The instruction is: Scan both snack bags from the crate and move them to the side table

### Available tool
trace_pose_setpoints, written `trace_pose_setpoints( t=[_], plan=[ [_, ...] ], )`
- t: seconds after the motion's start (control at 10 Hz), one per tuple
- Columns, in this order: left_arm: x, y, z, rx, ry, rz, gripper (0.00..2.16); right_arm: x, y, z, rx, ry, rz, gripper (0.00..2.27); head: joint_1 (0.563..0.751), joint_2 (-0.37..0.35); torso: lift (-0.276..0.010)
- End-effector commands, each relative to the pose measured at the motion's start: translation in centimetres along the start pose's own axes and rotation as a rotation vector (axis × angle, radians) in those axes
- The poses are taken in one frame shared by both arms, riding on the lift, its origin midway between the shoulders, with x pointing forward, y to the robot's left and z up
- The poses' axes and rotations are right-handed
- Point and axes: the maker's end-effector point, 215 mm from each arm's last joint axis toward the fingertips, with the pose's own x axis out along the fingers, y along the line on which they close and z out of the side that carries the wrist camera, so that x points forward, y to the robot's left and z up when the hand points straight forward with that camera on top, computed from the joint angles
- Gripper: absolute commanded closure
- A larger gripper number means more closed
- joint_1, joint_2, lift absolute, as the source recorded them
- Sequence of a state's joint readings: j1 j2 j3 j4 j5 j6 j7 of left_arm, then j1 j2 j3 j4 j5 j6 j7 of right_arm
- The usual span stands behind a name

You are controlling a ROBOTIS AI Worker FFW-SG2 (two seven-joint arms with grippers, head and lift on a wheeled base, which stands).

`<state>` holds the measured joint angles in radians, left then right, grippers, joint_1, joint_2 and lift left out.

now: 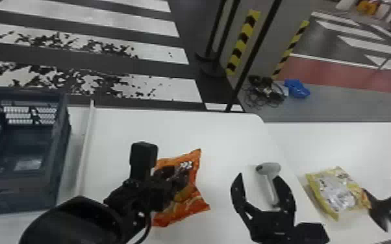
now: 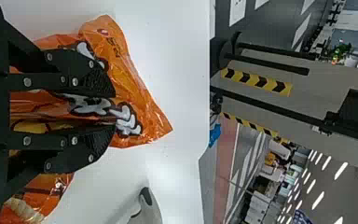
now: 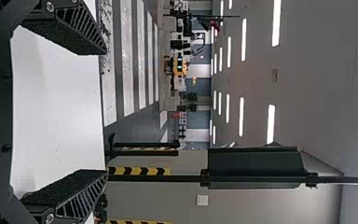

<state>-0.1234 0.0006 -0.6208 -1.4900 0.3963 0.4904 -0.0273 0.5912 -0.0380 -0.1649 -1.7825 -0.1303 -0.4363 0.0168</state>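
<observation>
A white table [image 1: 117,129] is spanning the foreground. Your left gripper [image 2: 113,111] is pinching the orange bag [image 2: 142,109] near centre; your right gripper [image 3: 106,112], fingers apart, is probably needing the adjacent scanner [image 1: 272,168] next. The yellow bag [image 1: 337,191] is lying right, on the side table [image 1: 334,142].

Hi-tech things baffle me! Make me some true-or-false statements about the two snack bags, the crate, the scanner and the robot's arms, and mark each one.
1. The left end effector holds the orange snack bag. True.
2. The right end effector is shut. False: its two fingers are spread apart.
3. The grey scanner is between the orange snack bag and the yellow snack bag. True.
4. The crate stands at the robot's right. False: it stands at the robot's left.
5. The yellow snack bag lies on the side table. True.
</observation>
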Motion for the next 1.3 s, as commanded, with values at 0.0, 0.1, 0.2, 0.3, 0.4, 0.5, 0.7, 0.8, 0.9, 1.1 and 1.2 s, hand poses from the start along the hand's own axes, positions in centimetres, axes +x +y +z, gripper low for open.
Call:
trace_pose_setpoints(
  t=[0.0, 0.1, 0.2, 0.3, 0.4, 0.5, 0.7, 0.8, 0.9, 1.1, 1.2],
  plan=[
    [-0.1, 0.2, 0.1, 0.003, -0.003, 0.003, 0.02, 0.0, 0.0, -0.1, 0.001, 0.001, 0.000, 0.08, 0.695, -0.350, -0.099],
    [-0.3, 0.6, 0.3, 0.000, -0.007, 0.007, 0.03, -0.1, 0.0, 0.0, 0.001, 0.000, 0.000, 0.08, 0.695, -0.350, -0.099],
    [-0.9, 0.5, 1.6, 0.007, -0.036, 0.007, 0.03, -0.2, 0.0, 0.1, 0.001, -0.005, 0.000, 0.08, 0.695, -0.350, -0.099],
    [-2.0, 1.2, 3.9, 0.025, -0.085, 0.017, 0.04, -0.2, -0.1, 0.2, 0.001, -0.008, -0.002, 0.08, 0.695, -0.350, -0.099],
    [-3.6, 2.3, 6.1, 0.062, -0.134, 0.043, 0.04, -0.2, -0.2, 0.2, 0.003, -0.007, -0.004, 0.08, 0.695, -0.350, -0.099],
    [-5.6, 3.5, 8.0, 0.108, -0.178, 0.072, 0.04, -0.2, -0.1, 0.2, 0.004, -0.008, -0.003, 0.08, 0.695, -0.350, -0.099],
    [-10.3, 6.3, 10.3, 0.213, -0.239, 0.158, 0.04, -0.1, 0.1, 0.7, 0.005, -0.016, 0.003, 0.08, 0.695, -0.350, -0.099],
    [-12.7, 7.4, 10.8, 0.250, -0.263, 0.191, 0.04, 0.0, 0.4, 0.7, 0.007, -0.015, 0.007, 0.08, 0.695, -0.350, -0.099],
    [-15.0, 9.0, 11.4, 0.275, -0.292, 0.232, 0.04, 0.2, 0.6, 0.8, 0.008, -0.018, 0.010, 0.08, 0.695, -0.350, -0.099],
    [-18.9, 11.0, 13.0, 0.299, -0.405, 0.283, 0.04, 0.8, 1.6, -1.4, 0.034, 0.085, 0.026, 0.06, 0.695, -0.350, -0.099],
    [-20.9, 12.2, 13.1, 0.295, -0.449, 0.314, 0.07, 1.1, 1.7, -2.1, 0.071, 0.130, 0.031, 0.06, 0.695, -0.333, -0.099]
  ],
)
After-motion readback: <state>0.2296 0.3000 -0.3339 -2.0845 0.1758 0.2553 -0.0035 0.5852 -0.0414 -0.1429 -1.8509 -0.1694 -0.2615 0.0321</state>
